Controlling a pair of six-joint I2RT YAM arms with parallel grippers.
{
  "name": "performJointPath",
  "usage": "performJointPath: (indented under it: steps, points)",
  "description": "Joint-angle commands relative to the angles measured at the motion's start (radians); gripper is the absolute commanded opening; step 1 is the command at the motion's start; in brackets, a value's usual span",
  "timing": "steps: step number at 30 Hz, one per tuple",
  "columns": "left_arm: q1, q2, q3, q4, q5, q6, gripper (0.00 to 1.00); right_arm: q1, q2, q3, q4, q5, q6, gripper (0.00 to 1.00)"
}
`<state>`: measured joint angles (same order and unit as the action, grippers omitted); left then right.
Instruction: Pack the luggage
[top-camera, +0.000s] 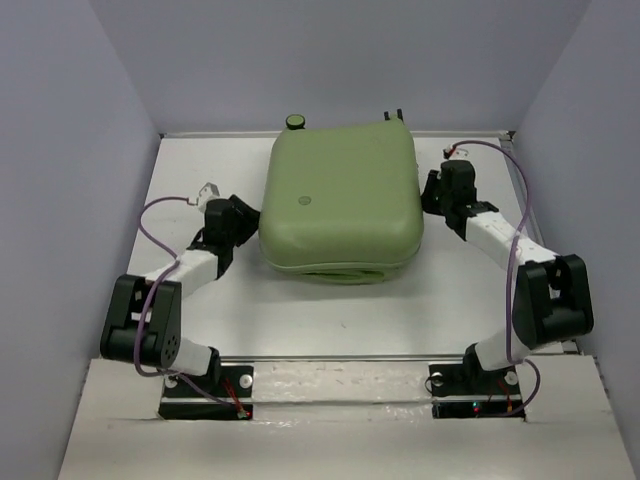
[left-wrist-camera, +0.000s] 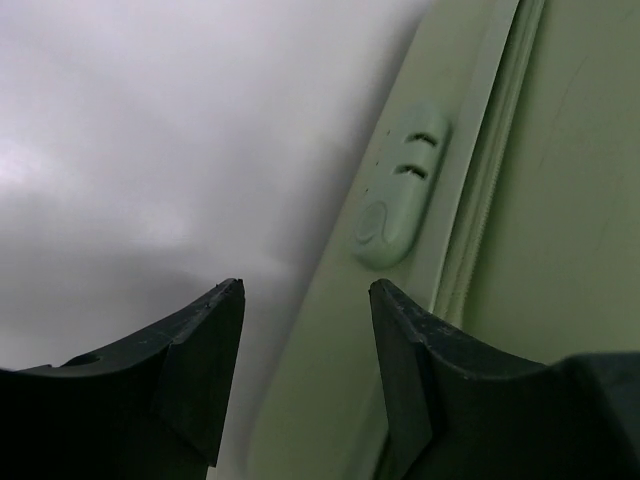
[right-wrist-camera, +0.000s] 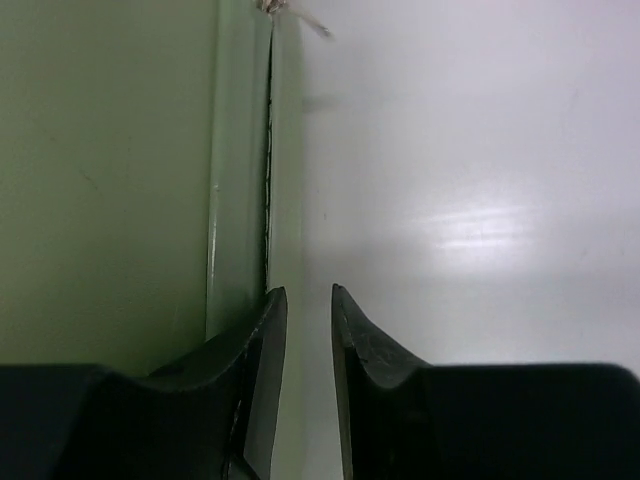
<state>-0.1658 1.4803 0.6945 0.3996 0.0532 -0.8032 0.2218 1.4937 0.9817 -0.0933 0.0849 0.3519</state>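
Note:
The luggage, an olive-green hard-shell suitcase, lies flat and shut in the middle of the table. A small round logo shows on its top shell. My left gripper is at its left side. In the left wrist view that gripper stands open, with the shell's rim between the fingers and a pale oval fitting ahead. My right gripper is at the right side. In the right wrist view it is open only a narrow gap, next to the zip seam, with nothing clamped.
The suitcase's wheels point at the back wall. White table surrounds the case, with grey walls on three sides. A small pale tag shows at the far end of the seam.

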Motion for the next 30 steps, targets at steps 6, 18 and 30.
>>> performJointPath:
  steps: [6, 18, 30]
  points:
    - [-0.403, -0.484, -0.348, 0.039, 0.018, -0.109, 0.64, 0.074, 0.12, 0.179, 0.109, -0.566, -0.102, 0.42]
    - [-0.279, -0.674, 0.212, -0.499, -0.211, 0.232, 0.89, -0.09, 0.068, 0.305, -0.075, -0.501, -0.08, 0.71]
    - [0.005, -0.207, 0.52, -0.456, 0.171, 0.237, 0.99, -0.09, -0.079, 0.247, -0.105, -0.508, -0.114, 0.94]
